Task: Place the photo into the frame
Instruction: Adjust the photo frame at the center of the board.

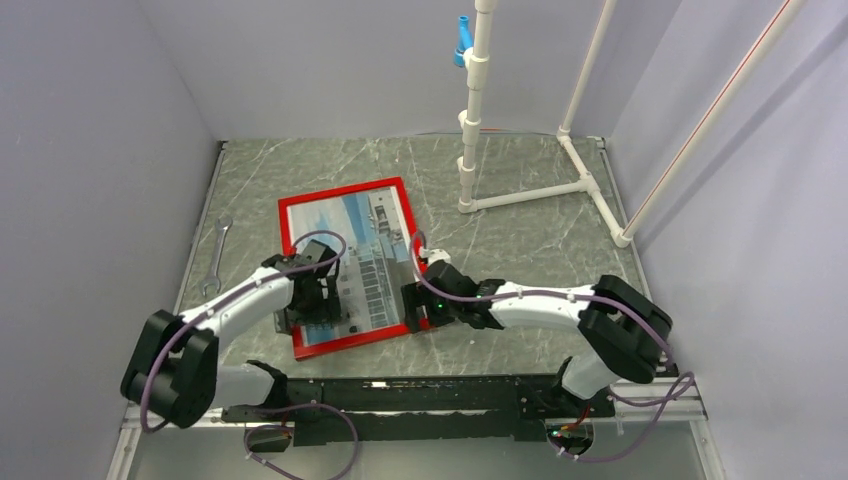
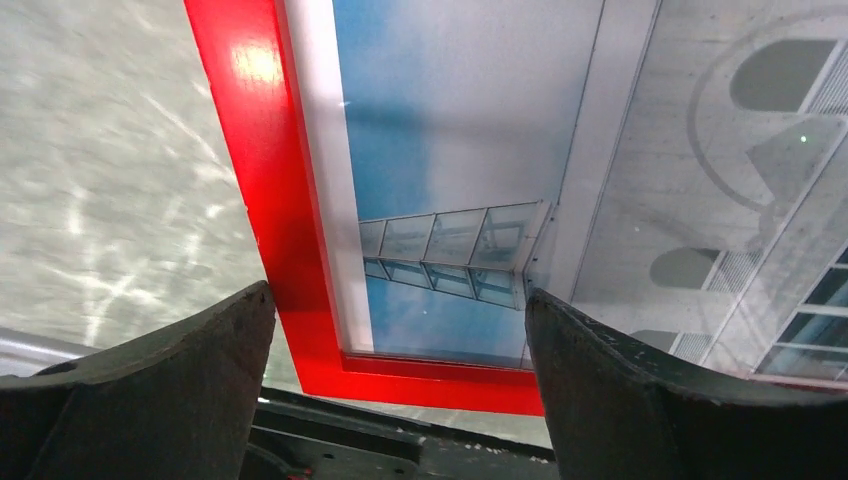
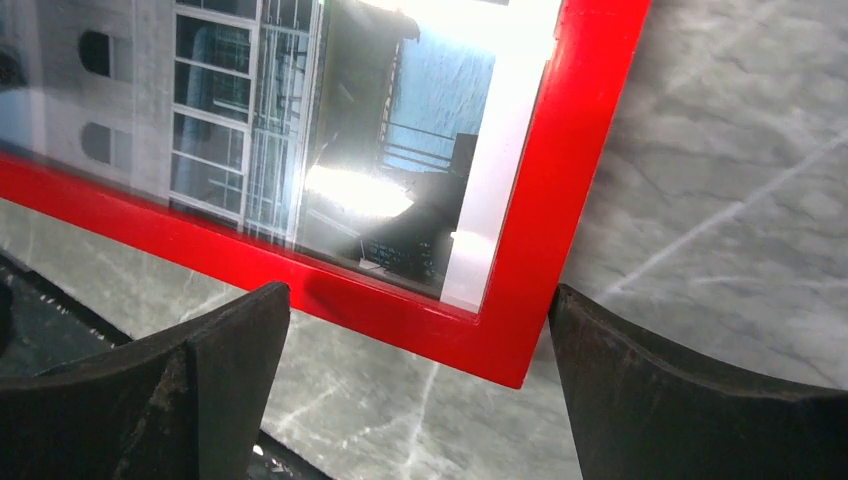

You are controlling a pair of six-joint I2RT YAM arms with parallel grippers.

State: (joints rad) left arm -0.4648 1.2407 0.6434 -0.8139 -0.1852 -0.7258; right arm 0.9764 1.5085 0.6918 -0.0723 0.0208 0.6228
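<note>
Left pincer (image 2: 395,300) and right pincer (image 3: 417,295) both gape wide, gripping nothing. Frame (image 2: 250,150) lies just below them, 1 corner under each, photo (image 2: 450,120) inside. Risk: a tip could catch the red edge and skid it sideways.

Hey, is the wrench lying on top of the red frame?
No, the wrench lies on the table to the left of the frame, apart from it.
</note>
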